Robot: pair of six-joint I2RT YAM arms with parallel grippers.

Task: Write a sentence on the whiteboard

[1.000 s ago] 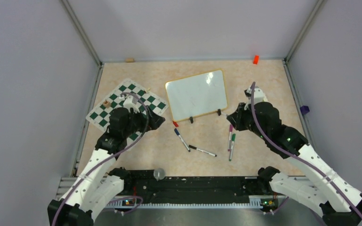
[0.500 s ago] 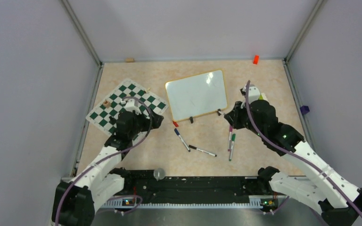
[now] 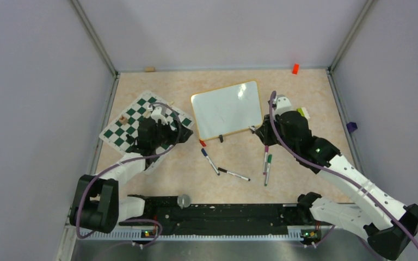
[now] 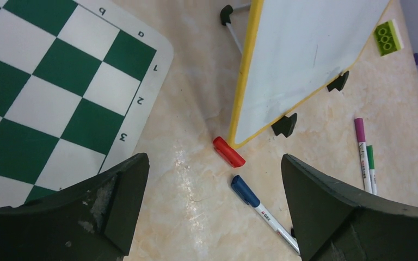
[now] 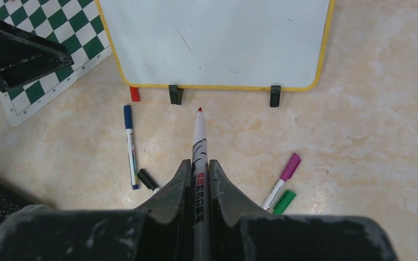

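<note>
The right fingers pinch a red-tipped marker, its tip just short of the whiteboard, between the board's two black feet. On the worktop, a blue marker lies left; a purple marker and a green marker lie right.

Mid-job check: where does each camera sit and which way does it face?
Top: above and behind the robot, looking down on the table, whiteboard, left arm and right arm.
Left wrist: behind the open left gripper, facing the whiteboard's near corner, red cap and blue marker.
Right wrist: behind the shut right gripper, facing the whiteboard's near edge; the held red marker points at it.
Shared: both wrist views show whiteboard feet, red cap, blue marker.
</note>
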